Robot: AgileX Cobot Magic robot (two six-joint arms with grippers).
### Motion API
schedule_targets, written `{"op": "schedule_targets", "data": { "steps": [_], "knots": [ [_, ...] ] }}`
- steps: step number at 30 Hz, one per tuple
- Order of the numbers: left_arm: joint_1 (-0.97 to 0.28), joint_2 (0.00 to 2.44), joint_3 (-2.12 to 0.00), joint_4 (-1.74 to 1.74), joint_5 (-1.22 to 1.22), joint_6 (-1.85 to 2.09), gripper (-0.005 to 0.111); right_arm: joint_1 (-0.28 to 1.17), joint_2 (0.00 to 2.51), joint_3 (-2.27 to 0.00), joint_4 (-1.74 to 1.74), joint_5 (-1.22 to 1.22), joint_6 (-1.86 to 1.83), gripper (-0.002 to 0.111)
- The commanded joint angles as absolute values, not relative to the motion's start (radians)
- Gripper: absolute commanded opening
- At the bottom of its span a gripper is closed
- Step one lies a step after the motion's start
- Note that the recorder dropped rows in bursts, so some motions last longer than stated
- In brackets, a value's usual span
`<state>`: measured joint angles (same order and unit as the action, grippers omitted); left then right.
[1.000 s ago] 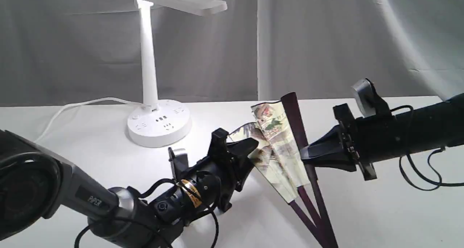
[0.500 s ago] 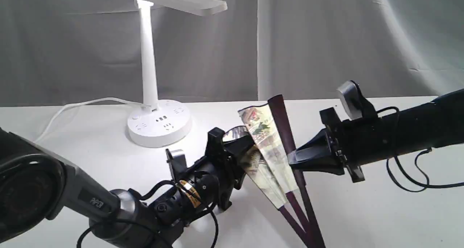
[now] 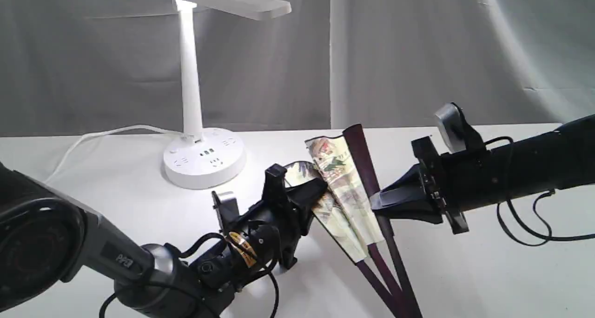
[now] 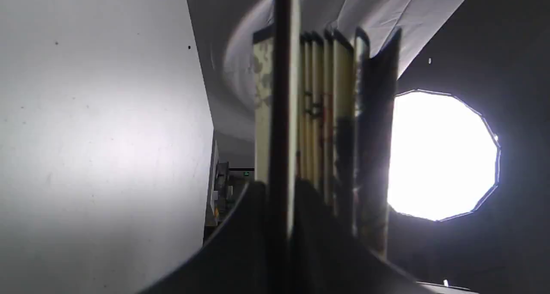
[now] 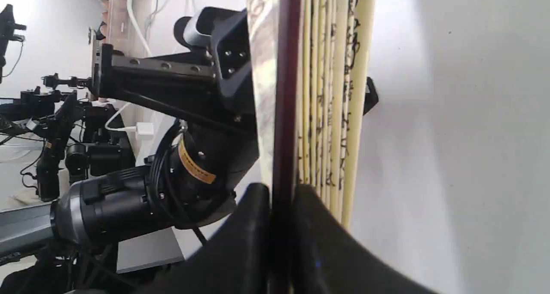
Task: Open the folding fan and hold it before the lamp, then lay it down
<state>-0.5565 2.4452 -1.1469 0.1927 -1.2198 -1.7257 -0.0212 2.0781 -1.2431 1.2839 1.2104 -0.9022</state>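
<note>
The left claw [image 3: 310, 190] is closing down on the folding fan [image 3: 346, 188]. A moment ago its jaws were standing apart around the fan's outer stick, and now they are pinching that stick tight, which the left wrist view shows plainly [image 4: 281, 191]. Well beyond this claw, farther back and off to its left, the lamp [image 3: 190, 85] is standing lit on the tabletop [image 3: 465, 271], clear of everything.

Between the two claws the fan is leaning up off the tabletop, spread only into a narrow wedge. Its painted pleats are bunching together, and its dark ribs are running down toward a pivot I can't see.

On the fan's other side the right claw [image 3: 374, 202] is clamping the maroon guard, jaws shut on it. Over the last second it has been drifting in a little toward its partner, carrying the fan along.

So, as I'm reading it, both outer sticks are now being held, one per claw. That makes the right claw letting go of its stick the likely next move. Showing the fan before the lamp and laying it down are still to come.
</note>
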Motion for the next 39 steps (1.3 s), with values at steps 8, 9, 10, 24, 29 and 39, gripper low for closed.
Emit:
{"op": "schedule_targets", "data": {
  "steps": [8, 9, 10, 24, 29, 39],
  "knots": [
    [-0.556, 2.448, -1.146, 0.222, -1.221, -1.74, 0.0, -0.022, 2.063, -1.24, 1.307, 1.221, -0.917, 0.011],
    [-0.556, 2.448, -1.146, 0.222, -1.221, -1.762, 0.0, -0.022, 2.063, -1.24, 1.31, 1.221, -0.917, 0.014],
    [-0.556, 2.448, -1.146, 0.224, -1.221, -1.791, 0.0, -0.022, 2.063, -1.24, 1.318, 1.221, -0.917, 0.021],
    [-0.532, 2.448, -1.146, 0.385, -1.221, -1.863, 0.0, -0.02, 2.067, -1.242, 1.49, 1.127, -0.919, 0.044],
    [-0.532, 2.445, -1.146, 0.399, -1.221, -1.879, 0.0, -0.02, 2.067, -1.242, 1.493, 1.043, -0.916, 0.044],
    [-0.522, 2.437, -1.146, 0.483, -1.221, -1.883, 0.0, 0.036, 2.067, -1.242, 1.51, 1.015, -0.916, 0.044]
  ]
}}
